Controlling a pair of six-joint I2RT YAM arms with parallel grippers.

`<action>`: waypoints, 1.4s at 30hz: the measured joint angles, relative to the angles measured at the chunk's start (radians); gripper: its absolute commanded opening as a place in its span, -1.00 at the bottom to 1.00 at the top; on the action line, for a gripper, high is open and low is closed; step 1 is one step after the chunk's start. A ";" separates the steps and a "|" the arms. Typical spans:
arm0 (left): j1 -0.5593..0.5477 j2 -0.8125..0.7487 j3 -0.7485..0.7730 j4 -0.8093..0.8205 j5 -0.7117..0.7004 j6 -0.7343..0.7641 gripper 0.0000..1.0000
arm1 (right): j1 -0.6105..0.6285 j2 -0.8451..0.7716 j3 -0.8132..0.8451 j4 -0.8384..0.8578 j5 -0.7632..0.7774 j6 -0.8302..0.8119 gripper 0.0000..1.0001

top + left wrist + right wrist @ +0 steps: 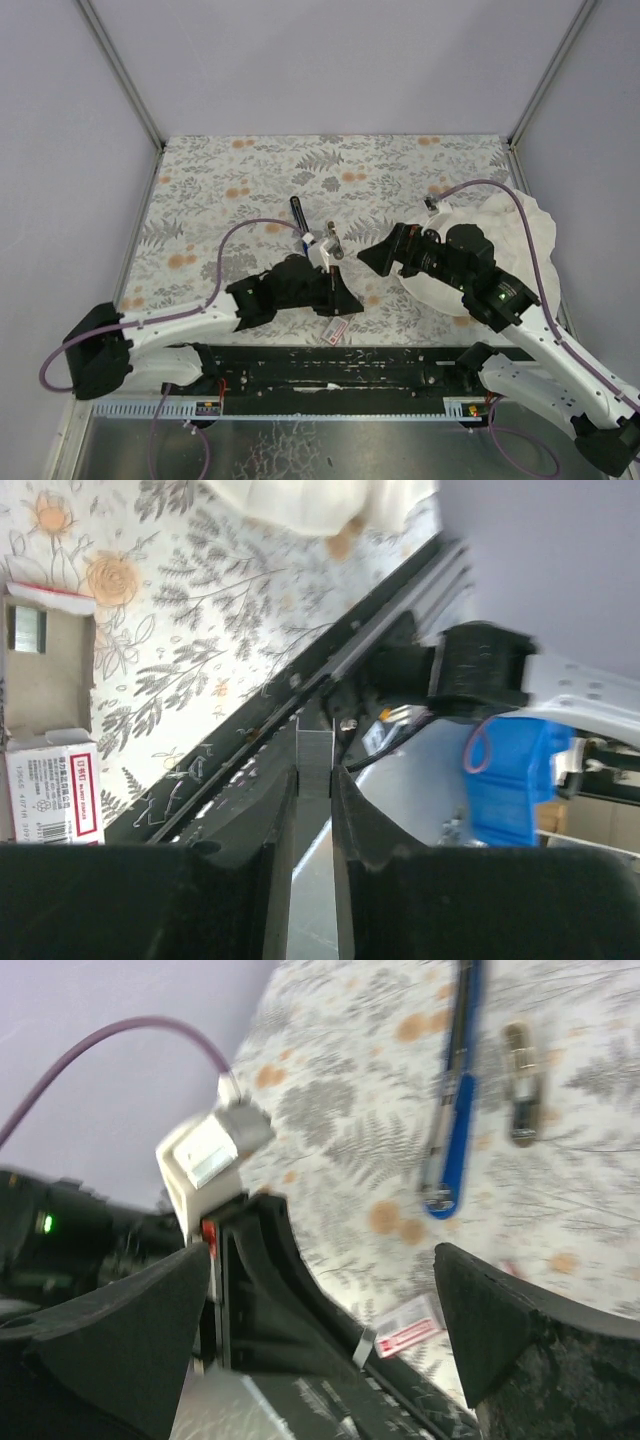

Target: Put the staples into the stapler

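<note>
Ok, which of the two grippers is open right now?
The right gripper: its fingers stand wide apart, holding nothing. The left gripper is pinched shut on a thin grey staple strip.

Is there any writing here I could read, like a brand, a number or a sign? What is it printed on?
Nothing can be read.
Staple box, red-framed label: several lines of small print, too blurred to read in any view.
Stapler: no lettering shows.
Table: flower and leaf pattern only, no words or numbers.
</note>
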 measured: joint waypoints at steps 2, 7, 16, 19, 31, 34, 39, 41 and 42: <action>-0.051 0.097 0.071 -0.054 -0.045 0.007 -0.91 | 0.000 -0.028 0.002 -0.061 0.069 -0.034 0.99; -0.137 0.305 0.246 -0.165 -0.146 0.012 -0.91 | 0.000 -0.088 0.002 -0.140 0.167 -0.089 0.99; -0.178 0.512 0.375 -0.311 -0.256 -0.004 -0.90 | 0.000 -0.116 -0.014 -0.198 0.249 -0.098 0.99; -0.180 0.542 0.388 -0.349 -0.281 -0.017 -0.85 | 0.000 -0.112 -0.023 -0.227 0.272 -0.096 0.99; -0.181 0.591 0.408 -0.418 -0.333 -0.039 -0.46 | 0.000 -0.109 -0.051 -0.322 0.383 -0.027 0.98; -0.184 0.592 0.413 -0.418 -0.333 -0.039 -0.38 | 0.000 -0.113 -0.056 -0.343 0.402 -0.010 0.99; -0.186 0.593 0.414 -0.409 -0.327 -0.042 -0.37 | 0.000 -0.123 -0.064 -0.360 0.414 0.011 0.99; -0.187 0.594 0.414 -0.403 -0.314 -0.042 -0.36 | 0.000 -0.124 -0.068 -0.364 0.419 0.016 0.99; -0.187 0.594 0.414 -0.401 -0.310 -0.043 -0.36 | 0.000 -0.124 -0.068 -0.368 0.421 0.019 0.99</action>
